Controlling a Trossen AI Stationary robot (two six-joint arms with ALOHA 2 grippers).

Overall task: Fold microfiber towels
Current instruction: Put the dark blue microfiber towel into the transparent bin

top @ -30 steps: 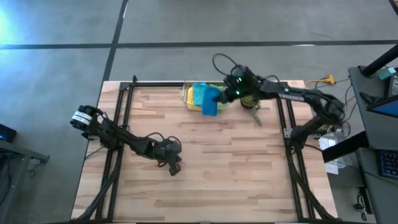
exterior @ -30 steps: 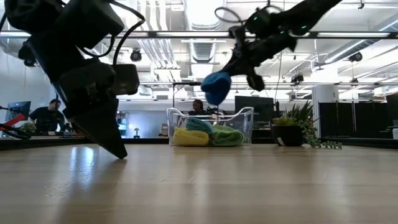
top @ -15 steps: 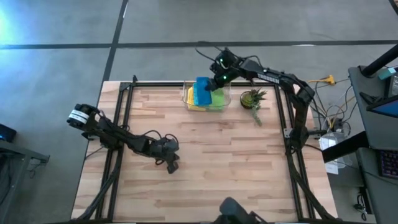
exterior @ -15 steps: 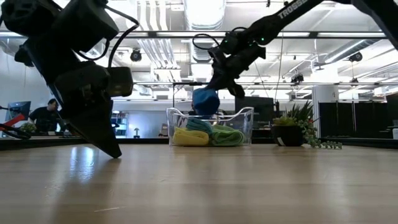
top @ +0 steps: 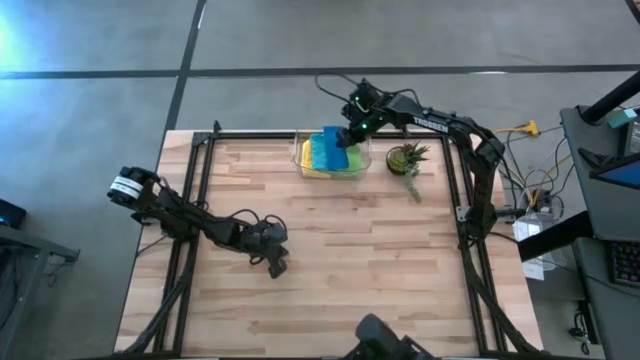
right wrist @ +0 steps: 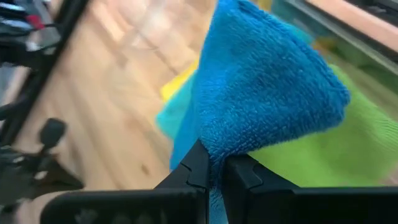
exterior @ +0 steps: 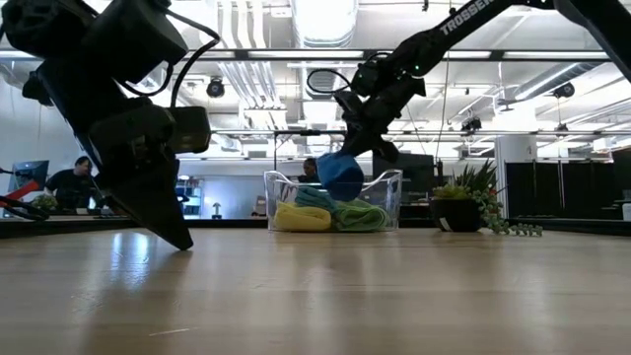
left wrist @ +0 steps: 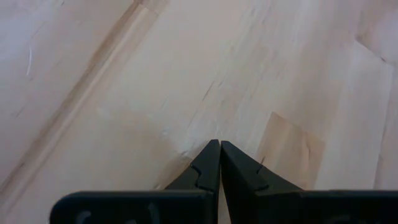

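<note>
Hanging bunched, blue towel [right wrist: 261, 93] pinched by right end effector [right wrist: 213, 163].

Under me lies a pale wood-plank tabletop [top: 330, 250] on a grey concrete floor [top: 300, 60] crossed by dark seams. Across the room I see bright ceiling lights [exterior: 320, 15] and pipes — a white column [exterior: 513, 173], dark cabinets [exterior: 577, 192], a person [exterior: 74, 182] at a bench.

A clear bin [top: 300, 160] sits at the table's [top: 340, 270] far edge, holding towels [top: 318, 156]. A potted plant [top: 404, 158] stands beside it, toward the right edge. The left gripper [top: 279, 267] rests near the table's middle.
</note>
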